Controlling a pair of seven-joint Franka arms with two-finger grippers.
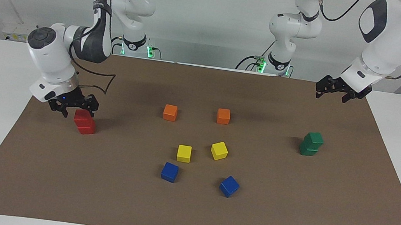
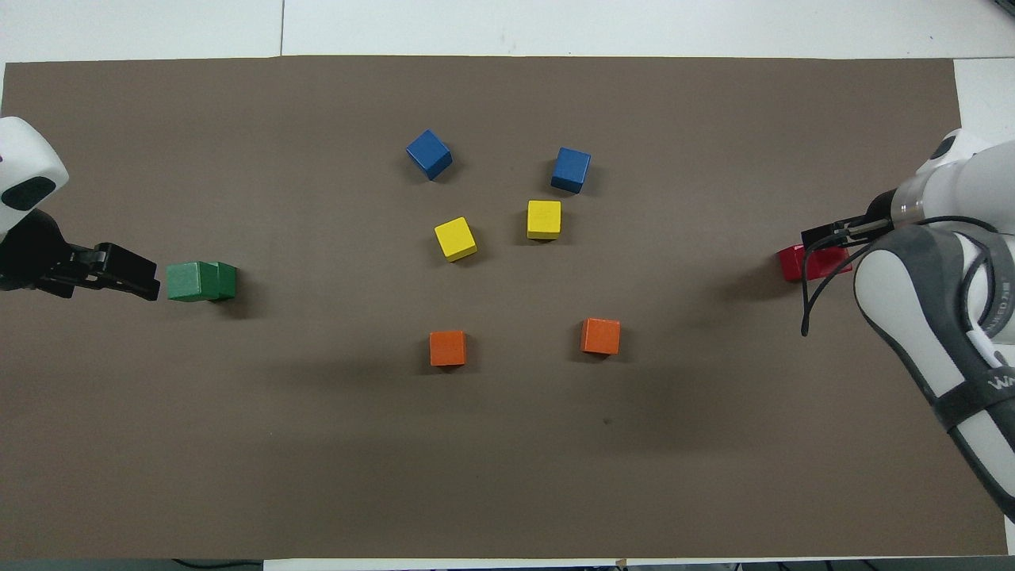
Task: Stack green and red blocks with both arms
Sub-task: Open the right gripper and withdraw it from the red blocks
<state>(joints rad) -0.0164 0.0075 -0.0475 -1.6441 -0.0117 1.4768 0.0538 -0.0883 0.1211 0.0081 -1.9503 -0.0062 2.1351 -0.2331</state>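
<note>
Two red blocks are stacked toward the right arm's end of the mat: the top red block (image 1: 82, 116) sits slightly askew on the lower one (image 1: 87, 127). The red stack also shows in the overhead view (image 2: 793, 263). My right gripper (image 1: 76, 108) is low at the top red block, with its fingers apart and close beside it. Two green blocks are stacked toward the left arm's end: the top green block (image 1: 315, 138) rests on the lower one (image 1: 308, 149), and the stack also shows in the overhead view (image 2: 200, 281). My left gripper (image 1: 331, 94) is open, empty and raised, clear of the green stack.
Two orange cubes (image 1: 170, 112) (image 1: 223, 116), two yellow cubes (image 1: 184, 153) (image 1: 219, 150) and two blue cubes (image 1: 169, 171) (image 1: 229, 186) lie in the middle of the brown mat (image 1: 288, 211). White table surrounds the mat.
</note>
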